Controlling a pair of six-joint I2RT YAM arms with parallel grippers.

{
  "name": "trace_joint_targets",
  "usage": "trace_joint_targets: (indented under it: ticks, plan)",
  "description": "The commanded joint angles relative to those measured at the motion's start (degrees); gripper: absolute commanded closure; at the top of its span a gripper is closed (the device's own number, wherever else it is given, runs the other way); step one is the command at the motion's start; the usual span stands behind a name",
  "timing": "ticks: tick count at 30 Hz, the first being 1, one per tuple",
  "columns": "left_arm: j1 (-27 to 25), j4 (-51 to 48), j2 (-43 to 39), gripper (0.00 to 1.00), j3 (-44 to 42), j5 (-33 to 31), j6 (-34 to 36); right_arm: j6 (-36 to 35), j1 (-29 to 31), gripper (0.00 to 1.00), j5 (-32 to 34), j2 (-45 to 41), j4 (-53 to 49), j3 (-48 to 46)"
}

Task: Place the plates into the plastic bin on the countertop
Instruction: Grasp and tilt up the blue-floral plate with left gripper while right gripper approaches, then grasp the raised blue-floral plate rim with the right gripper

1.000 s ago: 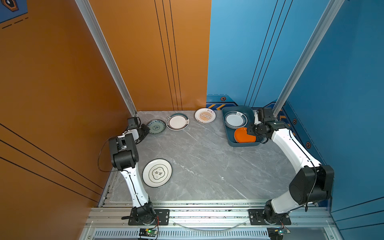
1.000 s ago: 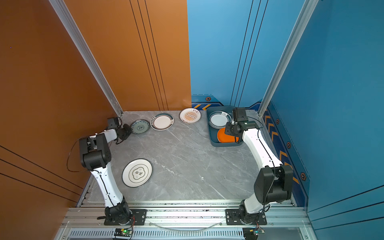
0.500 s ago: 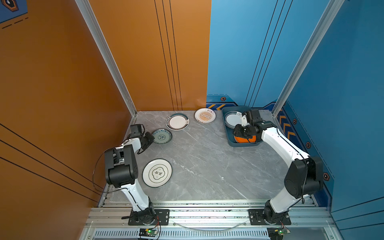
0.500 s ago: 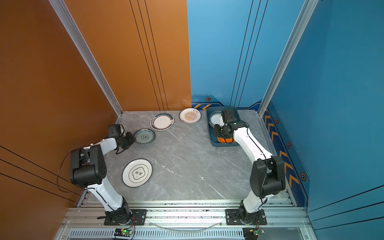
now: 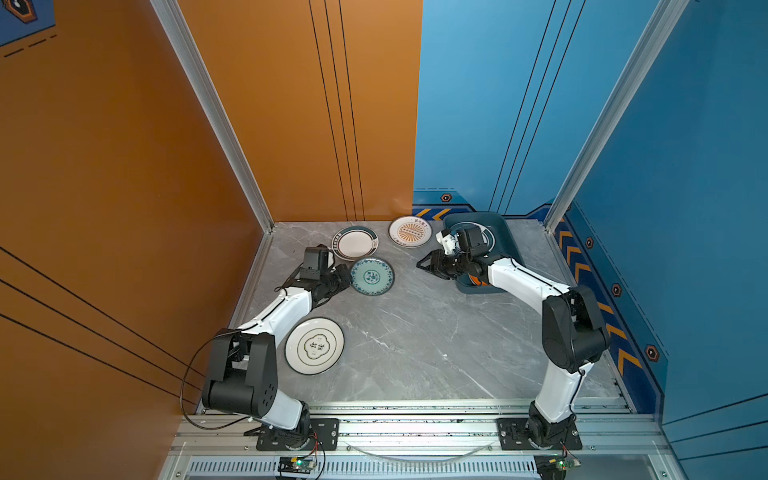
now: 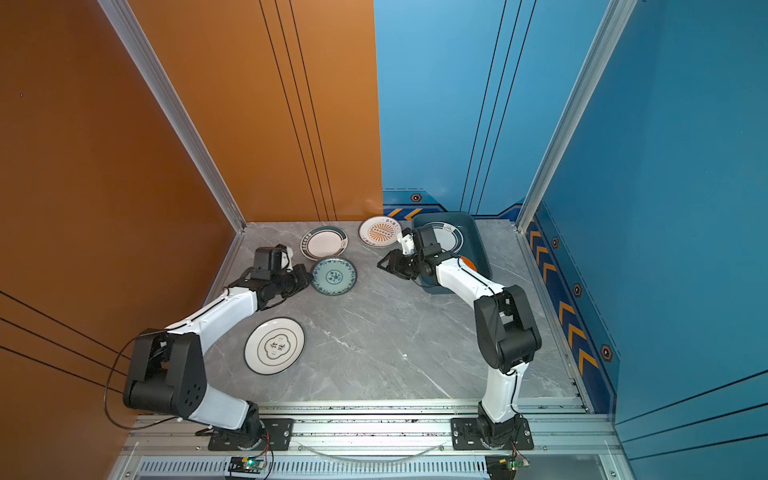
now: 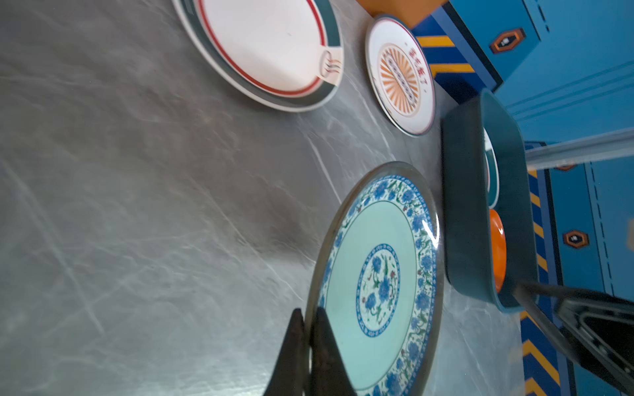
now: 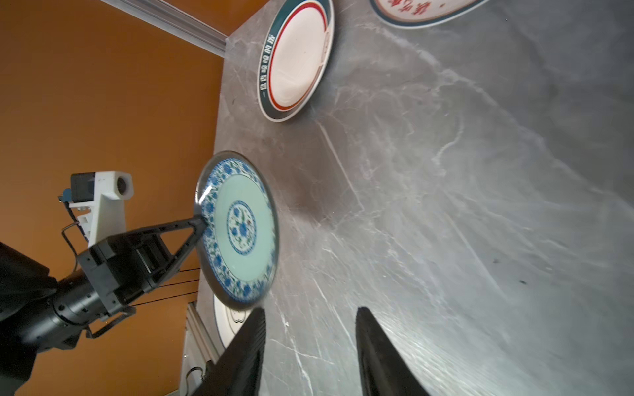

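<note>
The left end effector (image 7: 308, 317) pinched the teal floral plate (image 5: 372, 276) by its rim; the right end effector (image 8: 310, 311) stood spread, empty.

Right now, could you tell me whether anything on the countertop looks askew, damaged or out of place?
Nothing looks spilled or damaged. Only the teal patterned plate stands out: the left gripper pinches its rim and holds it clear of the countertop.

orange wall (image 5: 104, 145), blue wall (image 5: 478, 104), aluminium posts (image 5: 210, 104)
</note>
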Motion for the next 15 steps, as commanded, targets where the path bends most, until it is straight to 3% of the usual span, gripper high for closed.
trace_joint_targets:
  ticks: [1, 15]
  plan:
    - [-3.12, -1.08, -0.62, 1.00, 2.54, -0.66, -1.23, 3.97, 1.28, 0.54, -3.04, 1.10, 6.79, -0.82]
    - [-8.39, -1.06, 0.49, 1.00, 7.70, -0.06, -2.47, 2.55, 2.20, 0.53, -2.07, 1.13, 5.46, -1.56]
